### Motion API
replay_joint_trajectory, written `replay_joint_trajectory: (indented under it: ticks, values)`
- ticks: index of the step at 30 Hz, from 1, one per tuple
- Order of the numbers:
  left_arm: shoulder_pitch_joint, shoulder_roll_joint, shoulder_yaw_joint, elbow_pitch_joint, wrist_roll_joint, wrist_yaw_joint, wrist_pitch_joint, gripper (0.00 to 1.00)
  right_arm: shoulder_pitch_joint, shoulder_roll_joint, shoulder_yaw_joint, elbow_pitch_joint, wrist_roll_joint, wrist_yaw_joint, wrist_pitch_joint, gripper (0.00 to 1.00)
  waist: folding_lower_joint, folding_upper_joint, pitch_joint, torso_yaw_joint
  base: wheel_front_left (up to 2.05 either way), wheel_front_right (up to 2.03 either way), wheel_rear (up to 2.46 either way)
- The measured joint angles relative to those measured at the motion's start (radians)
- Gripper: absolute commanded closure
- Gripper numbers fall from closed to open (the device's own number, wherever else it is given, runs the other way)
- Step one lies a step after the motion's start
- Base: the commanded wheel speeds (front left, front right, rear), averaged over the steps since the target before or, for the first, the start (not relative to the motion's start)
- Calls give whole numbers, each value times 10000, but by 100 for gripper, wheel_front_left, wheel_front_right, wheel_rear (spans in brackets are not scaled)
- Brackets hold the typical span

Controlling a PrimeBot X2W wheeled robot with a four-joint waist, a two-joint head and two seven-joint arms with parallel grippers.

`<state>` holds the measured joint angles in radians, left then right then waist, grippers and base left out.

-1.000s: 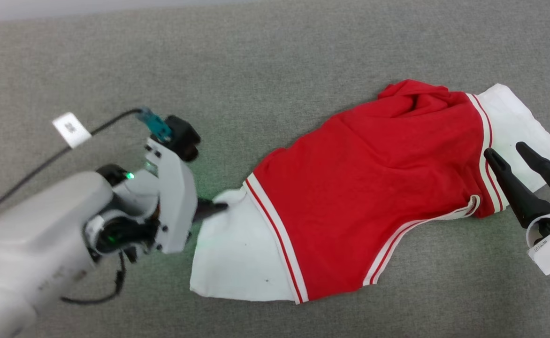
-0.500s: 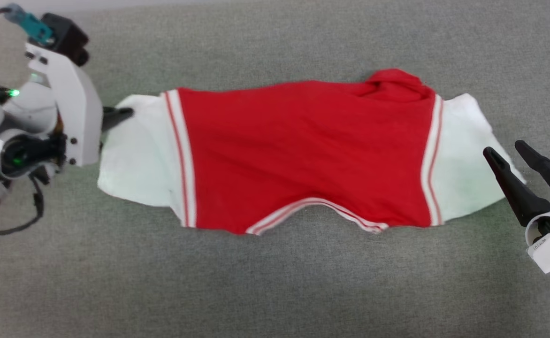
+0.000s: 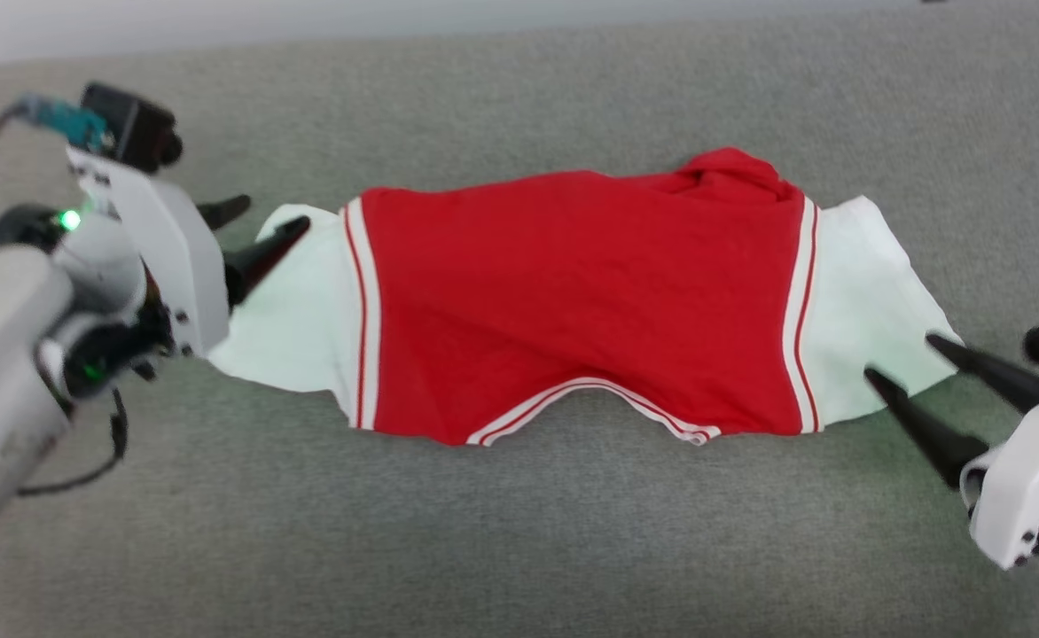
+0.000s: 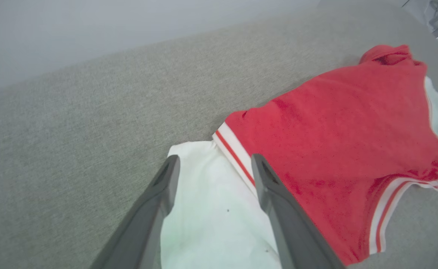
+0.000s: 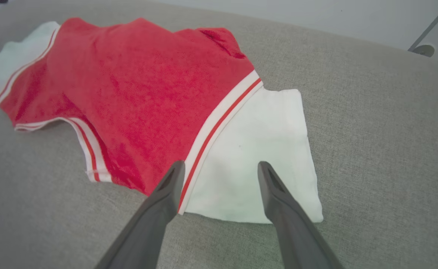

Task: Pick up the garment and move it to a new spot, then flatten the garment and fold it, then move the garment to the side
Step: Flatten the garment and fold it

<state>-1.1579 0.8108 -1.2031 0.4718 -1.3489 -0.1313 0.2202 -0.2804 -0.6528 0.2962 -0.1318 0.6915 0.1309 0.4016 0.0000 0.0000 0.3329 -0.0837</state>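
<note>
Grey woven surface underneath. Left gripper: fingers apart over one white sleeve. Small red jersey shirt with white short sleeves lies spread mid-surface, far edge bunched. Right gripper: fingers apart at the other sleeve. Likely soft, light, limp; pinch sleeve edges.

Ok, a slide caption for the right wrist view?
Open right gripper at the white sleeve of the red garment, spread on grey cloth.

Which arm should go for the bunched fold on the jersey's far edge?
Right, I'd judge. The bunched fold on the garment sits beside the right-hand sleeve, where the right gripper hovers open; the left gripper, also open, is at the opposite sleeve.
</note>
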Motion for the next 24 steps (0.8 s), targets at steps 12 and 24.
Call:
replay_joint_trajectory:
  ticks: [12, 24]
  values:
    - [1877, -385, 309, -619, 991, 552, -4470, 0, -1187, -3131, 3591, -67, 261, 0, 761, 0, 0, 0, -629, 895, 0, 0, 0]
    - [5329, -1638, 3649, -2497, 3400, 1657, -4834, 0, -3461, -4869, 7058, 679, 740, 2, 690, 0, 0, 0, -664, 2140, 0, 0, 0]
